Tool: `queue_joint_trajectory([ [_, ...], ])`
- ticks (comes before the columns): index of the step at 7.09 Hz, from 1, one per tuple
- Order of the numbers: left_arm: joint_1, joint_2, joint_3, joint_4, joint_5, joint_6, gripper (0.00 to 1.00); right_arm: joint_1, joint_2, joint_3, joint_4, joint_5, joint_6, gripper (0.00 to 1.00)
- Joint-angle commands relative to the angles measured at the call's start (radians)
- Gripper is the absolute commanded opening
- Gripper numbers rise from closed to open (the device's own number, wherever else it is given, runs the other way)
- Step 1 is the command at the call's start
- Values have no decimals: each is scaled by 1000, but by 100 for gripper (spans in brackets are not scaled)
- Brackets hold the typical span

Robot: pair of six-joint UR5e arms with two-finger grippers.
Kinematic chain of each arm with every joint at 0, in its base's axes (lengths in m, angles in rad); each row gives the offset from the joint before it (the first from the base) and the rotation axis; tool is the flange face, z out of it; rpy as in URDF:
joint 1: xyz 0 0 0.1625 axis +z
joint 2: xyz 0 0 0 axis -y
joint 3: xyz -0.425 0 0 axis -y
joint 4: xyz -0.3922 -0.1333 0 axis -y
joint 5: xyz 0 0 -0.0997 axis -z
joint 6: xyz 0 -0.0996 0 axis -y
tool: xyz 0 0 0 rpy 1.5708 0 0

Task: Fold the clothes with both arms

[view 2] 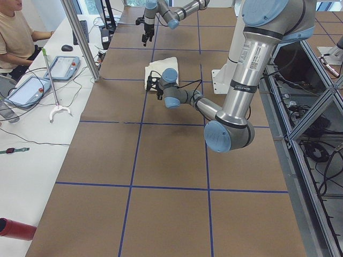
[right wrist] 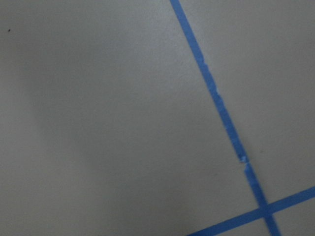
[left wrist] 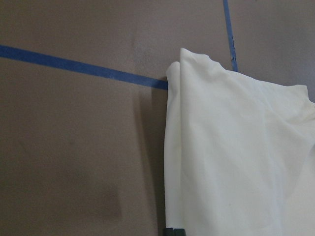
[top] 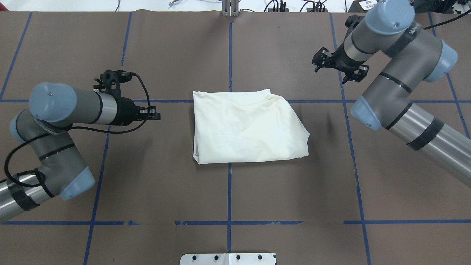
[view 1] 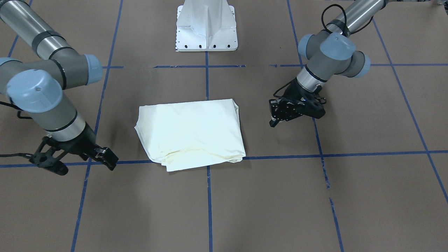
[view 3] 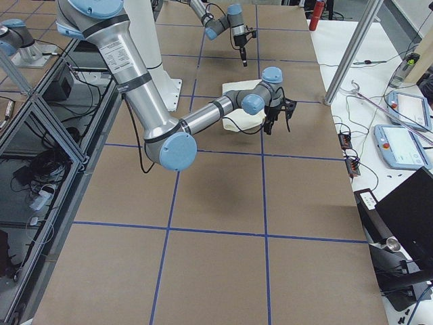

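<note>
item: left arm (top: 70, 106), entering over the brown desk (top: 165, 176); left gripper (top: 156, 116) aimed at the cloth's near edge, just beside it without touching, fingers pressed together on nothing. item: shirt (top: 246, 129), cream, folded into a compact, roughly rectangular packet, plain side up, no print showing; lies flat at the desk's centre across the blue tape lines (top: 229, 191), between both arms. item: right arm (top: 397, 84), well apart from the cloth; right gripper (view 1: 89, 168) raised, fingers spread, empty. note: both arms likely stand clear so the layers lie undisturbed; folding appears nearly or wholly complete.
</note>
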Motion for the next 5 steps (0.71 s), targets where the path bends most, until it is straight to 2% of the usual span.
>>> queue_joint_trajectory([
  [1,-152,151,-41,0,-107,242,12,167,-99,7,-4,134,-306,100],
  [3,-378,276,-38,5,-229,587,14,339,-217,1,-13,197,-655,100],
  [4,-495,302,-5,28,-285,751,18,411,-279,-8,-15,199,-853,100],
  [5,-576,315,12,60,-314,887,21,465,-321,-48,-8,243,-987,100],
])
